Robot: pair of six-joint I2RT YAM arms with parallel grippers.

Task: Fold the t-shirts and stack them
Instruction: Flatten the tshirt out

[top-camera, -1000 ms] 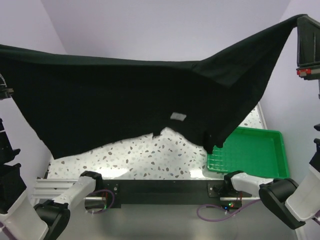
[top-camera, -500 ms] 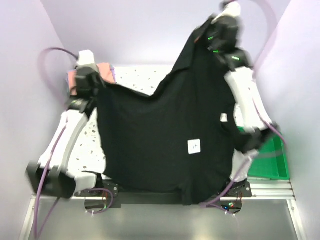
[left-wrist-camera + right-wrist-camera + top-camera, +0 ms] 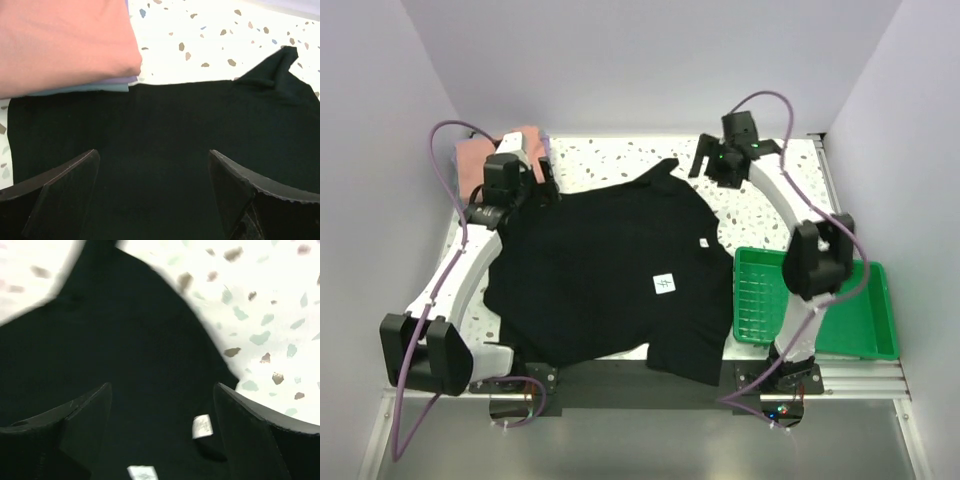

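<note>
Speckled counter [image 3: 620,160] w/ lilac walls, big black t-shirt [image 3: 600,260] flat in the mid, green tray [image 3: 840,320] just beside it at right, folded shirts [image 3: 60,45] far left, pink on top, left hand [image 3: 152,185] & right hand [image 3: 162,425] both spread wide over shirt's far edge, holding nothing, small white tag [image 3: 663,284]

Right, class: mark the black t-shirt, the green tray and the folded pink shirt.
black t-shirt [image 3: 590,260], top view, middle of its body
green tray [image 3: 858,322], top view, bare floor
folded pink shirt [image 3: 60,45], left wrist view, top face
</note>
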